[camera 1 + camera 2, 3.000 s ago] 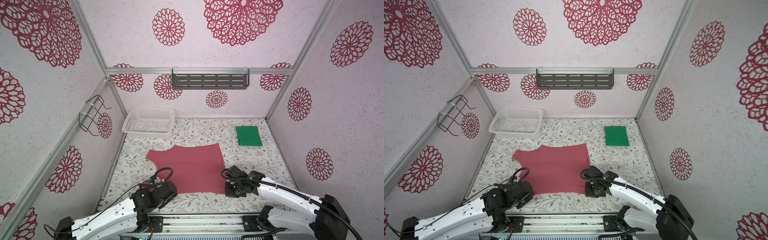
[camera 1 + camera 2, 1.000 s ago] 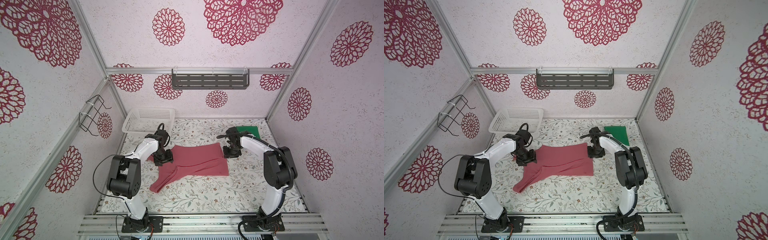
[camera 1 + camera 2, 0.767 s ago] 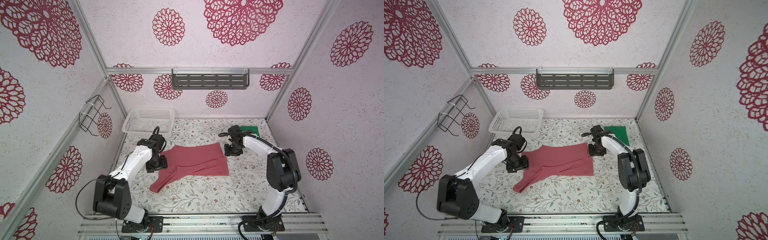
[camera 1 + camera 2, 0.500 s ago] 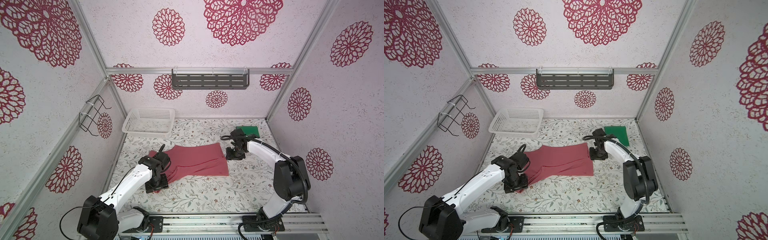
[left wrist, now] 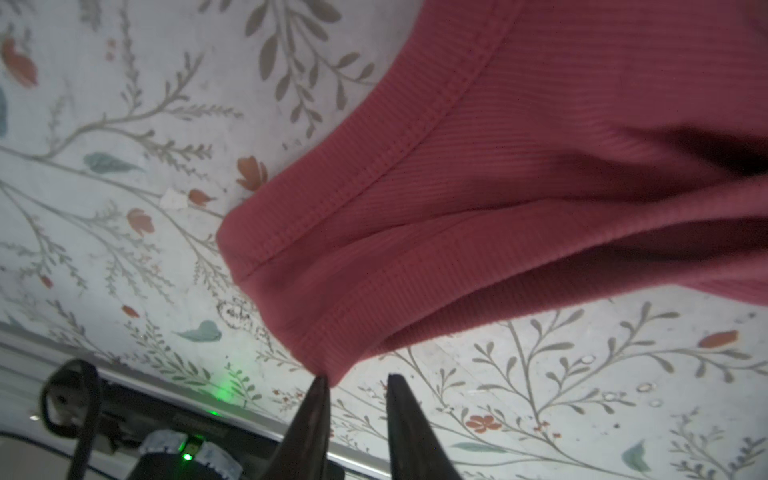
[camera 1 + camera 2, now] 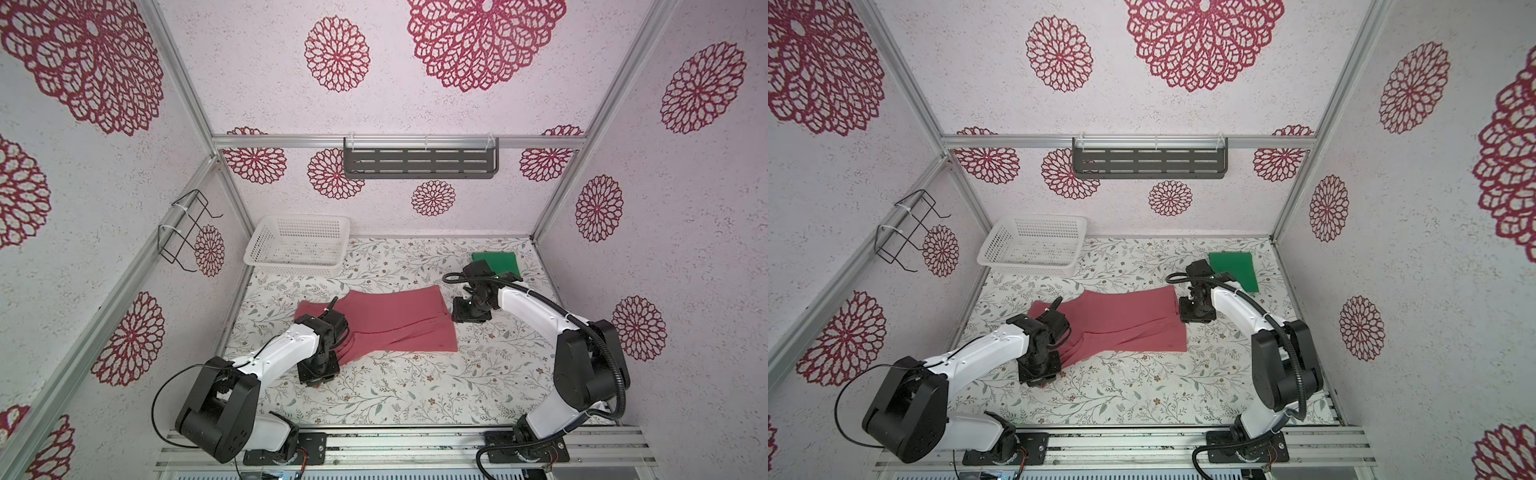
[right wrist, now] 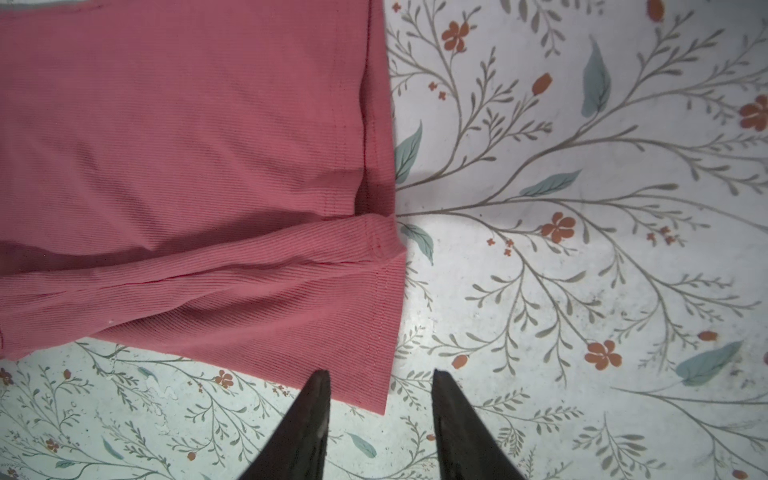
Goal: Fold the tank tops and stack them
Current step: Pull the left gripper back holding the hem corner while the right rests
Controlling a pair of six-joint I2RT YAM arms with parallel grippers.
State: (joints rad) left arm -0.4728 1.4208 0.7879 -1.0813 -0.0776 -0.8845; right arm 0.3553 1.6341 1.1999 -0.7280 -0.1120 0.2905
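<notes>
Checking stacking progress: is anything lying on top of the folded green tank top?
Nothing shows on the green tank top; the right arm hides its near corner, so that bit is unchecked.

Free over the bare floral mat (image 6: pixel 415 395) at the front. Blocked far left by white basket (image 6: pixel 295 268), centrally by red top (image 6: pixel 399 316).

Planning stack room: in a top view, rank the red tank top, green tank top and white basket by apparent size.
1. red tank top
2. white basket
3. green tank top, folded and partly hidden
</notes>
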